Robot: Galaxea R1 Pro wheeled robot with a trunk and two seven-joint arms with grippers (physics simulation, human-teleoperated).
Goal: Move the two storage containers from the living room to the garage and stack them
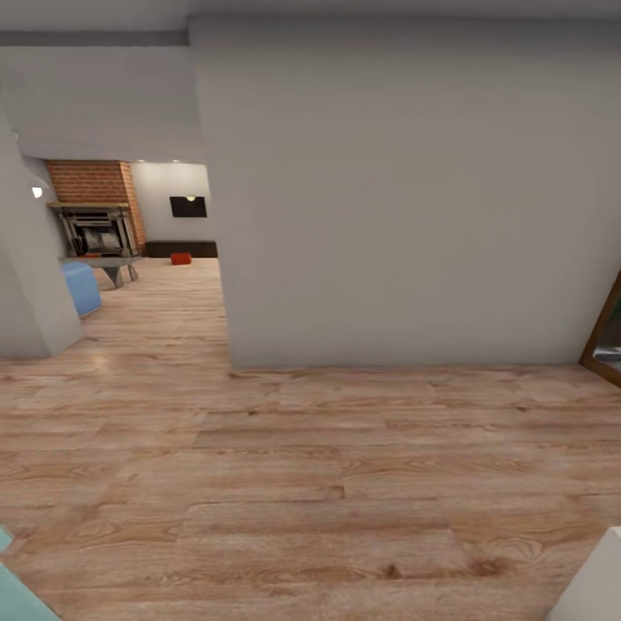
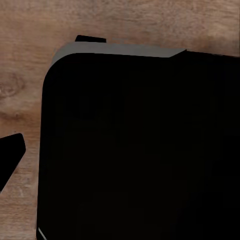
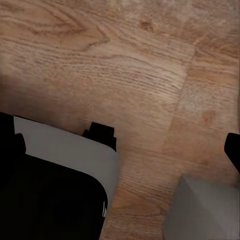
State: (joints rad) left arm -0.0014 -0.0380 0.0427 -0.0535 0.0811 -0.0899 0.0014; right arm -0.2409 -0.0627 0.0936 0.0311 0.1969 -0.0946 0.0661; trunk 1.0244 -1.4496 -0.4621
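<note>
One orange-red storage container sits far off on the living room's wood-plank floor, in front of a low dark cabinet and seen through the opening at the left. The garage is out of view. In the left wrist view my left gripper hangs over my black base; one dark fingertip shows at the picture's edge. My right gripper hangs above bare floor planks, its fingertip also at the edge. Nothing sits between either pair of fingers.
A broad white wall stands straight ahead, with its corner beside the opening. Beyond are a brick fireplace, a grey low table and a blue seat. A wood-framed mirror or picture leans at the right.
</note>
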